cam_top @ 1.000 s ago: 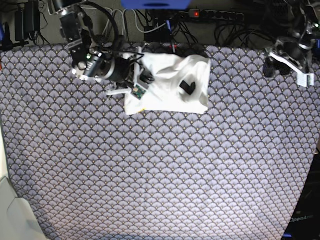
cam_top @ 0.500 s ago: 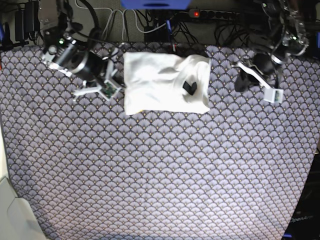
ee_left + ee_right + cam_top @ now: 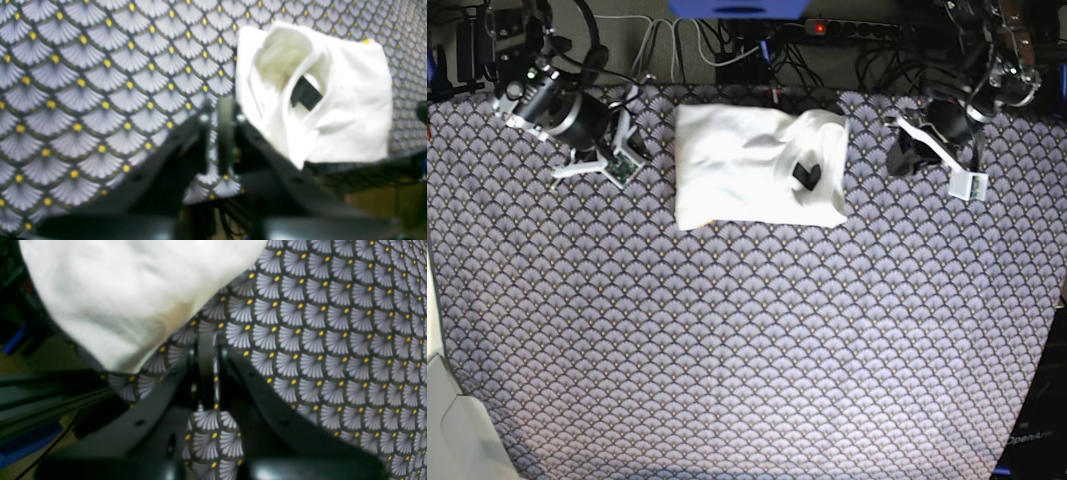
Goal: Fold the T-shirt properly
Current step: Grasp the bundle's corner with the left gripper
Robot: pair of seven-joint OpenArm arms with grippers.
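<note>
The T-shirt [image 3: 760, 167] lies near the far edge of the desk [image 3: 747, 350], between my two hands and free of both. My left hand [image 3: 222, 110] hangs just beside the shirt's collar end with its fingers drawn almost together and nothing between them; my right hand [image 3: 206, 340] is pressed fully together, empty too, over bare cloth just beside the shirt's opposite edge. Outward from there the shirt is a compact white rectangle, plain side up, with the neck opening and its black label [image 3: 805, 173] showing on top near the left hand's side. I judge the fold as good as done, so the risk lies in spoiling it. The collar end bulges and stands a little open, and if either hand passes low over the bundle it could catch that loose lip and drag the top layer off. The bundle also sits close to the far edge of the desk, where a nudge could push it over toward the cables [image 3: 727, 45]. I count one shirt, one label, two hands, and one patterned tablecloth [image 3: 847, 330] over the desk.
</note>
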